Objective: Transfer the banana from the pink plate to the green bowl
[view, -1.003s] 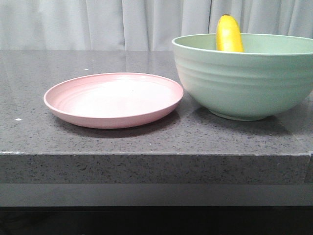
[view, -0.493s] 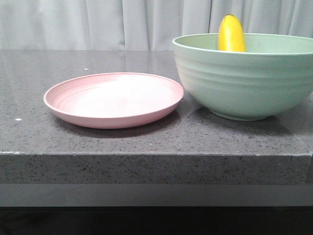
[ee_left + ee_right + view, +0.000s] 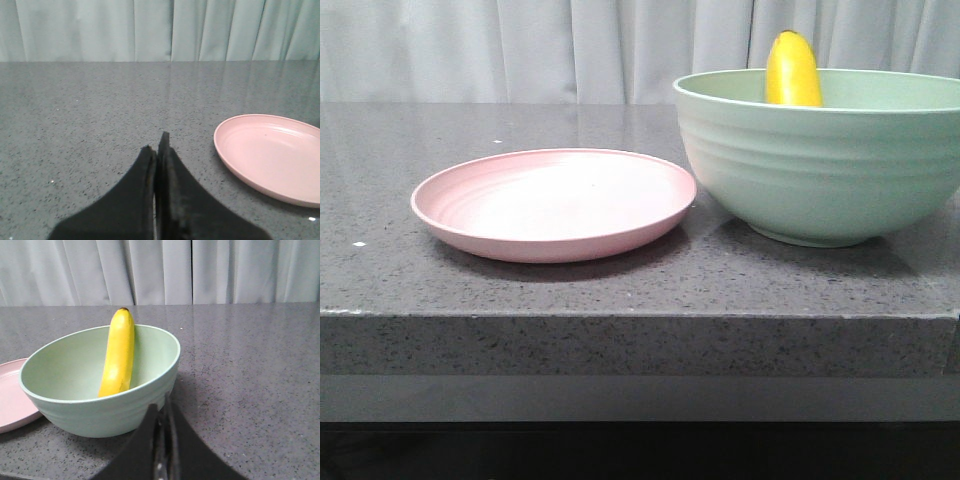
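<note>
The yellow banana [image 3: 792, 68] stands on end inside the green bowl [image 3: 820, 165] at the right of the dark table, leaning on the far wall with its dark tip above the rim. The right wrist view shows the banana [image 3: 118, 356] in the bowl [image 3: 95, 412]. The pink plate [image 3: 553, 202] lies bare to the left of the bowl; it also shows in the left wrist view [image 3: 272, 156] and the right wrist view [image 3: 11, 395]. My left gripper [image 3: 156, 148] is shut and empty, beside the plate. My right gripper [image 3: 161, 407] is shut and empty, beside the bowl. Neither gripper shows in the front view.
The speckled dark grey table [image 3: 620, 290] ends in a front edge close to the plate and bowl. Pale curtains [image 3: 520, 45] hang behind the table.
The banana has tipped a little to the right inside the bowl. The plate and bowl have barely moved.
</note>
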Motion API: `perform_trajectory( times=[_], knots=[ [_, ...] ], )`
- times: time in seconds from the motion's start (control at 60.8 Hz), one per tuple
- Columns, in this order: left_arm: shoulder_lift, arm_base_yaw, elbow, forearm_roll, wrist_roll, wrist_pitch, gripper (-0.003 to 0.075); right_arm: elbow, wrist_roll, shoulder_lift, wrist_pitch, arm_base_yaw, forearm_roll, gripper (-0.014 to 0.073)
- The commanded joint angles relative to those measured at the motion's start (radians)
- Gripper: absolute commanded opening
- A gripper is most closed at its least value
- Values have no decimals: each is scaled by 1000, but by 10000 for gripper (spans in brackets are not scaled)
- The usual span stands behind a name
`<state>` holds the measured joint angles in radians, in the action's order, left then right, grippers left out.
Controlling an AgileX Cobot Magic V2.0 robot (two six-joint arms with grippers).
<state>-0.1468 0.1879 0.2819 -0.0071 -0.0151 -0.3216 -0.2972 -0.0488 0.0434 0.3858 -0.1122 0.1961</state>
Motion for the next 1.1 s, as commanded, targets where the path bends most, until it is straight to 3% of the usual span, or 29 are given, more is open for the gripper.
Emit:
perform_trajectory(
  times=[0.0,0.181,0.362,0.526,1.085],
  knots=[
    [44,-34,-26,-5,2,78,-20,-26,-11,12,-82,8,-3,-60],
    [176,-79,-173,-14,2,85,-20,-26,-11,12,-82,8,-3,-60],
    [173,-83,-296,-17,2,209,-20,-26,-11,12,-82,8,-3,-60],
    [173,-83,-292,-21,2,268,-20,-26,-11,12,-82,8,-3,-60],
    [171,-83,-292,-21,2,268,-20,-26,-11,12,-82,8,-3,-60]
  ],
)
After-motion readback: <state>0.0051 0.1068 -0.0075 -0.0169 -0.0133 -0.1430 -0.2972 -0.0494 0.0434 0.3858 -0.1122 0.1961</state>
